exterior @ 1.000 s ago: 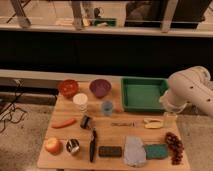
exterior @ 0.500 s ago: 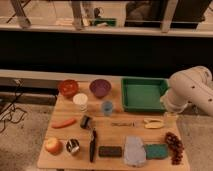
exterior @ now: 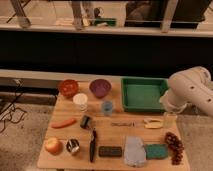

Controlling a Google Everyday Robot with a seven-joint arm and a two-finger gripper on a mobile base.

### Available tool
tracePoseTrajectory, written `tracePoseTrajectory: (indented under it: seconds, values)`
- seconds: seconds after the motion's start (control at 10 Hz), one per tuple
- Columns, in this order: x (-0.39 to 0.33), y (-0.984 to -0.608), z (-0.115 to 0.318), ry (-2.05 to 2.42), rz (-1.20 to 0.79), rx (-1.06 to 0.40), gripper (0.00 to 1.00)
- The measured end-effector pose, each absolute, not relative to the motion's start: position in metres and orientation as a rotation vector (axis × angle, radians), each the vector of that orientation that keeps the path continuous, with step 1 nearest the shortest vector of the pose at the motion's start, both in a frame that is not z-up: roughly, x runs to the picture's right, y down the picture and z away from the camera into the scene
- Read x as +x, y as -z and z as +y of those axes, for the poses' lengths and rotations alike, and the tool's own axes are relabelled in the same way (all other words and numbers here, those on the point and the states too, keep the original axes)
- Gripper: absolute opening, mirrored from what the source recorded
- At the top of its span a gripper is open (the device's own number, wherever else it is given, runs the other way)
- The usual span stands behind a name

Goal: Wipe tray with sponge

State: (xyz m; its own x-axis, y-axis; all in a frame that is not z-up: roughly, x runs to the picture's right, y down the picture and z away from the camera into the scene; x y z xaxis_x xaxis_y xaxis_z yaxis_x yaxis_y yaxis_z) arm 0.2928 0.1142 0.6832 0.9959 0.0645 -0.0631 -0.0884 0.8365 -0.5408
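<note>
One table carried a green tray at its far right corner and a green sponge near its front edge, long side running crosswise. The gripper hung between them, nearer the tray. I could not tell whether it was open or closed, and the sponge lay frontward of it.

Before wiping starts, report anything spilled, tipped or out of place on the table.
Nothing stands out. The green tray sits empty and square, the sponge lies flat at the front edge, the purple bowl upright. The gripper hangs beside the tray's front right corner.
</note>
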Motion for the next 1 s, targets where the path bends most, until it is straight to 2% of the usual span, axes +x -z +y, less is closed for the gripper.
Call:
tracePoseTrajectory:
  seconds: [1.0]
  values:
    - [0.299,-0.674,0.143,-0.123,0.050,-0.539,0.80]
